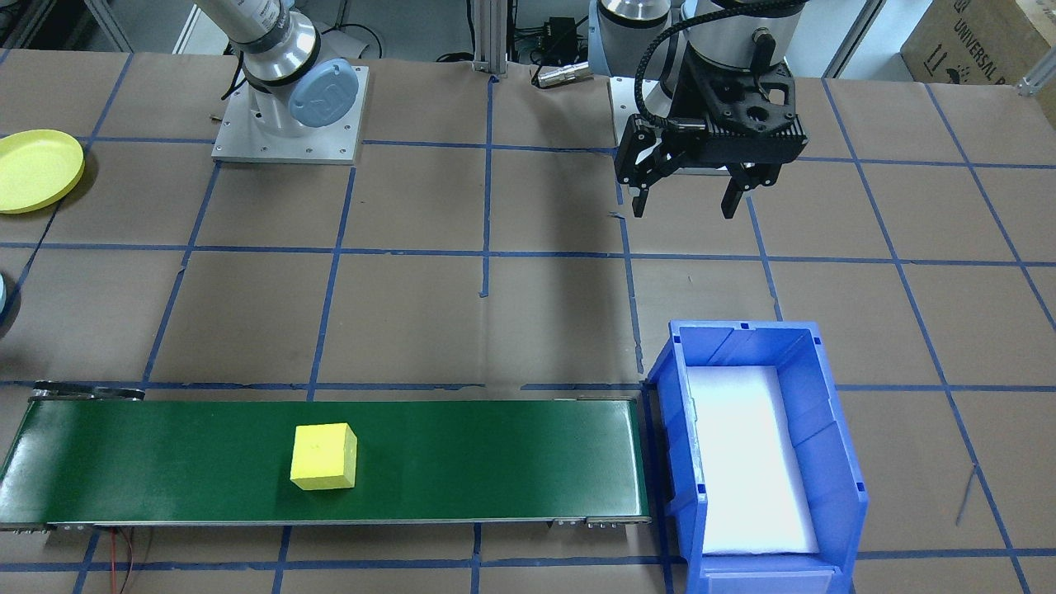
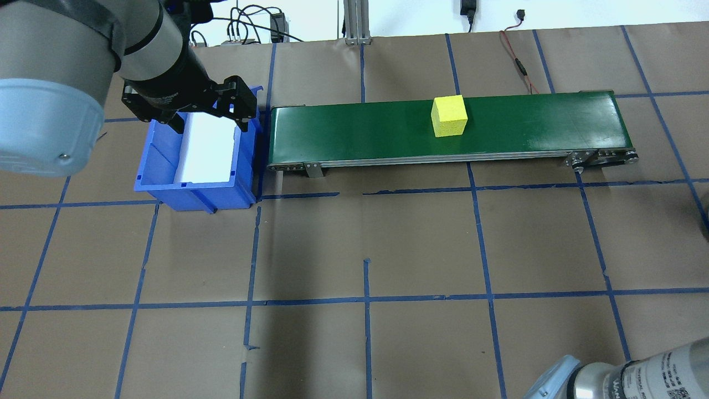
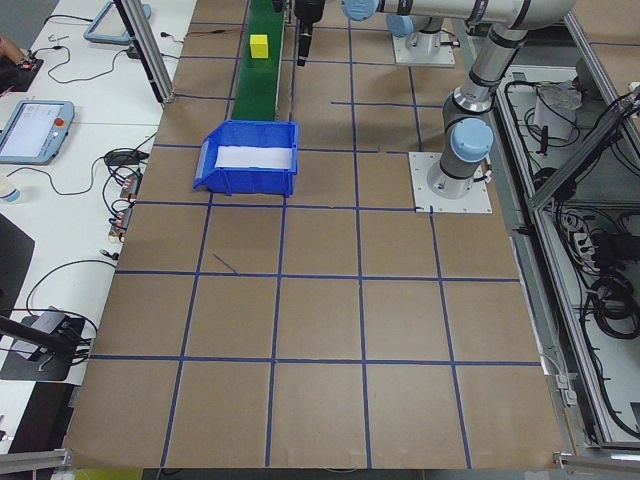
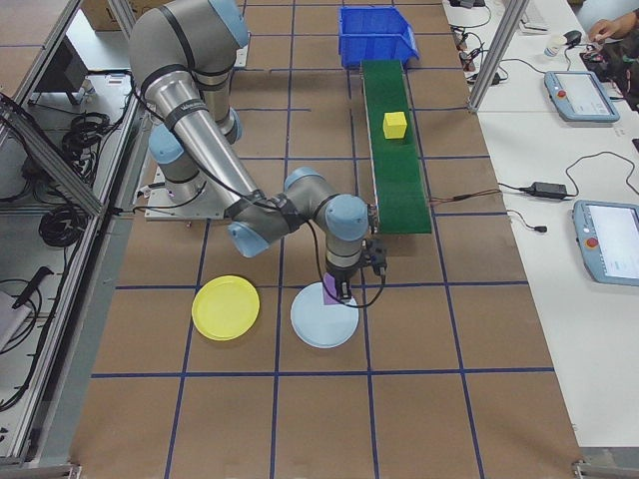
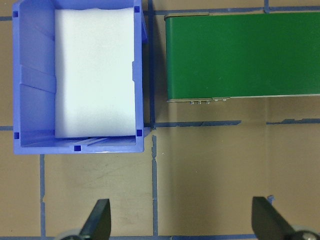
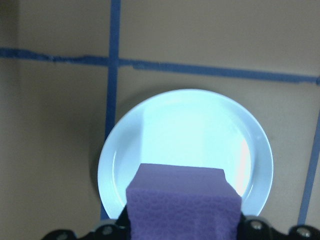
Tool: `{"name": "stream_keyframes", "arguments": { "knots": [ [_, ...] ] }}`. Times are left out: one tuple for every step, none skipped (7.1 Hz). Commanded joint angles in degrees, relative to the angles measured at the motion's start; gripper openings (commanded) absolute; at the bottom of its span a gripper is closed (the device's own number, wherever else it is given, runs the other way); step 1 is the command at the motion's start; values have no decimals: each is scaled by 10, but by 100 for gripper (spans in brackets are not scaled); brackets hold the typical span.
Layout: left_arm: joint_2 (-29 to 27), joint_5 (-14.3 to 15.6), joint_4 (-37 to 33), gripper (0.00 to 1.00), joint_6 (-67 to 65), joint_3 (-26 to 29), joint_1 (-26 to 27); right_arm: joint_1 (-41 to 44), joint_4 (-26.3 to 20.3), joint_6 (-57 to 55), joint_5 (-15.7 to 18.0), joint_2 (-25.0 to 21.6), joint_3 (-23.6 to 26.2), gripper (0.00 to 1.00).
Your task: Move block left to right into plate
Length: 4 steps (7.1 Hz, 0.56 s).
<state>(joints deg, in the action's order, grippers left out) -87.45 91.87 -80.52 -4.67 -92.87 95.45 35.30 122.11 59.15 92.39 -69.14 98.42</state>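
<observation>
A purple block (image 6: 182, 200) is held in my right gripper (image 4: 339, 287), which is shut on it just above a pale blue plate (image 6: 257, 150). In the exterior right view the purple block (image 4: 330, 293) hangs over the far edge of that plate (image 4: 324, 324). A yellow block (image 1: 323, 456) lies on the green conveyor belt (image 1: 495, 458), about midway along it. My left gripper (image 1: 685, 196) is open and holds nothing. It hovers over the table beside a blue bin (image 1: 825, 450), and its fingertips (image 5: 101, 216) show spread wide in the left wrist view.
A yellow plate (image 4: 226, 307) lies beside the pale blue one. The blue bin (image 2: 160, 166), lined with white foam, stands at the belt's end on my left. A red cable (image 2: 518, 61) runs behind the belt. People's hands and tablets are on side desks.
</observation>
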Motion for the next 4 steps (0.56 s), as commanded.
{"name": "stream_keyframes", "arguments": {
  "knots": [
    [-1, -1, 2, 100, -1, 1, -1, -30, 63, 17, -2, 8, 26, 57],
    [-2, -3, 2, 100, -2, 1, -1, -30, 63, 14, -20, 13, 26, 91],
    [-1, -2, 2, 100, -1, 1, -1, -30, 64, 14, -75, 16, 26, 100],
    [-2, -3, 2, 100, -2, 1, 0, -30, 65, 14, -88, 15, 20, 100]
  ]
}}
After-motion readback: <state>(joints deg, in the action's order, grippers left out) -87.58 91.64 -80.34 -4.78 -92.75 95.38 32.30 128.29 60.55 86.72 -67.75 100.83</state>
